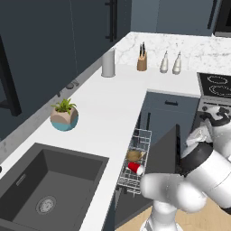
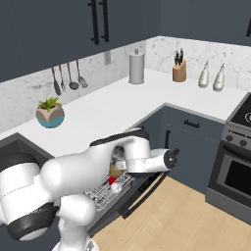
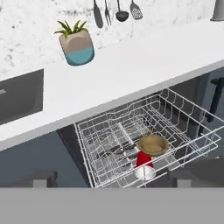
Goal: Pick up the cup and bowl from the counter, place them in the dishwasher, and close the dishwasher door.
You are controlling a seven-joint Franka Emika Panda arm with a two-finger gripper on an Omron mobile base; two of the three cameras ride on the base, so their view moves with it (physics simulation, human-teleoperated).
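The white wire rack (image 1: 140, 135) of the dishwasher is pulled out under the white counter (image 1: 108, 103). In the rack the red cup (image 1: 135, 168) (image 2: 113, 182) (image 3: 144, 162) lies on its side. The brown bowl (image 1: 135, 155) (image 2: 116, 171) (image 3: 152, 144) sits right beside it. The dark dishwasher door (image 1: 162, 151) (image 2: 144, 190) stands partly raised, tilted between the rack and my arm. My gripper (image 2: 172, 156) (image 3: 113, 181) hovers at the door's outer top edge and faces the rack. Its fingers (image 3: 41, 179) are spread wide and hold nothing.
A pink-and-teal plant pot (image 1: 64, 117) stands on the counter by the dark sink (image 1: 49, 180). At the back are a grey canister (image 1: 108, 63), a knife block (image 1: 142, 61) and two bottles (image 1: 170, 63). The oven (image 2: 235, 166) is to the right, with wooden floor (image 2: 181, 215) in front.
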